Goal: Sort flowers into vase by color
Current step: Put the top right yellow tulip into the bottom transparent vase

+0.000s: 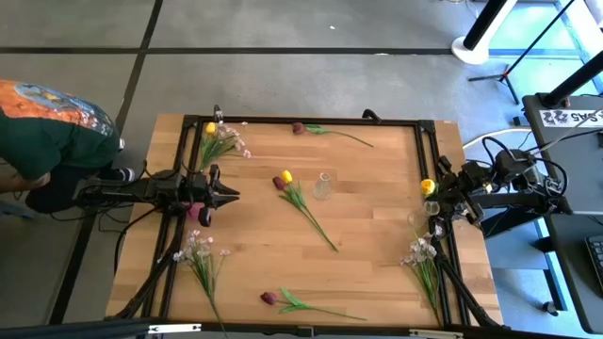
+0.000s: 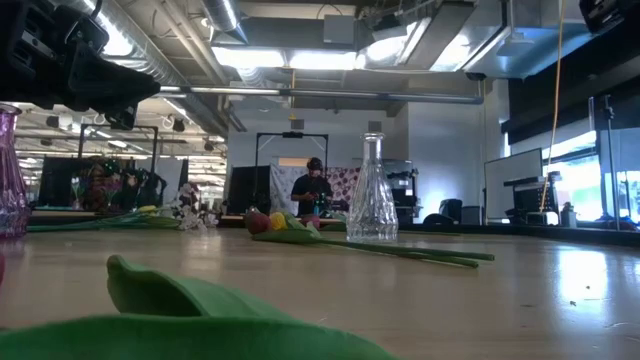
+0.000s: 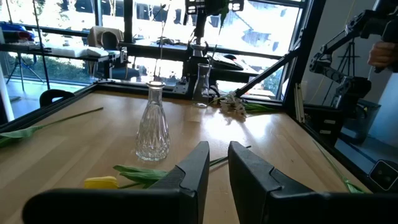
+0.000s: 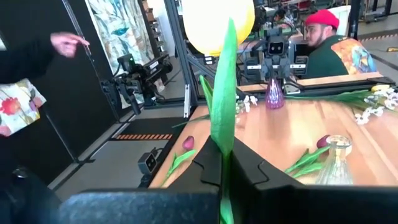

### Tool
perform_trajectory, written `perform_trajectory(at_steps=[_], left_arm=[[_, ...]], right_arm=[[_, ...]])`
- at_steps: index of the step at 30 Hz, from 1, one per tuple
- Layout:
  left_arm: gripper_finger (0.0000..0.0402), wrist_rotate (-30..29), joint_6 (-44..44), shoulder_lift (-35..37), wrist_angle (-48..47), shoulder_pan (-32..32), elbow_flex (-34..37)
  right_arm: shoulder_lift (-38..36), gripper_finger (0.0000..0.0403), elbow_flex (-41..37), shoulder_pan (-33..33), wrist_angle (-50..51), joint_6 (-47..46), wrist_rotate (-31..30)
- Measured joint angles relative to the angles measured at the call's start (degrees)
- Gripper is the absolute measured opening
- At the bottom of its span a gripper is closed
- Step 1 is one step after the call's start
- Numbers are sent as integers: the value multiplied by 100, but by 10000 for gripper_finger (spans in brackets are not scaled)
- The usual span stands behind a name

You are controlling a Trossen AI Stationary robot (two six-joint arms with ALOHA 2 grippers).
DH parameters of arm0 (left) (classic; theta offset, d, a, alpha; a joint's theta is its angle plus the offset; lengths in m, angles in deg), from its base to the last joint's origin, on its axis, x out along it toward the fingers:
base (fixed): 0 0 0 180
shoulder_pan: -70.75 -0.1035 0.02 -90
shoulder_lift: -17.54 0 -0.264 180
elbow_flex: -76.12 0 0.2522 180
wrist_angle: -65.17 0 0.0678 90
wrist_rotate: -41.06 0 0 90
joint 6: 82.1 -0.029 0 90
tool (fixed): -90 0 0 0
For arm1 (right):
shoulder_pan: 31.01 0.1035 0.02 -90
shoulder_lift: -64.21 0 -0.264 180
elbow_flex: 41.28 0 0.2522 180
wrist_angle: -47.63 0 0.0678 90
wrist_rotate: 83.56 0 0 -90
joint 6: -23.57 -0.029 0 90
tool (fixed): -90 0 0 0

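- Right gripper (image 4: 222, 163): at the table's right edge, fingers clamped on the green stem of a yellow tulip (image 1: 428, 187), whose bloom stands upright above the fingers, over a clear vase (image 1: 431, 209) at that edge.
- Left gripper (image 3: 217, 163): over the table's left side, beside a pink vase (image 1: 195, 211); fingers a narrow gap apart, holding nothing.
- Clear glass vase (image 1: 323, 185): upright near the table's centre, empty.
- Centre flowers: one yellow tulip (image 1: 286, 176) and one dark red tulip (image 1: 279, 183) lying side by side just left of the centre vase, stems trailing toward the near edge.
- Far-left corner: a yellow tulip (image 1: 210, 128) lying with a white-pink sprig (image 1: 237, 144).
- Far edge: a dark red tulip (image 1: 298, 127), lying flat.
- Near edge: a white-pink sprig (image 1: 196, 250) at left, a dark red tulip (image 1: 269, 298) at centre, another white-pink sprig (image 1: 419, 250) at right.
- Wooden table (image 1: 367, 217): bears all of the above.
- A person (image 1: 47, 122) crouches beyond the table's left end.
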Motion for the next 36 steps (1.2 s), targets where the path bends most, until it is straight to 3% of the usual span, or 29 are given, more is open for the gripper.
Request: perform_trajectory(at_steps=[11, 23, 31, 36], left_arm=[[57, 0, 0, 2, 0, -1, 0], [57, 0, 0, 0, 0, -1, 0], [57, 0, 0, 0, 0, 1, 0], [57, 0, 0, 2, 0, -1, 0]], right_arm=[[7, 5, 0, 0, 203, -244, -305], [-2, 5, 0, 0, 199, -69, -249], [-627, 5, 59, 1, 47, -52, -141], [-763, 5, 140, 0, 1063, 122, -498]])
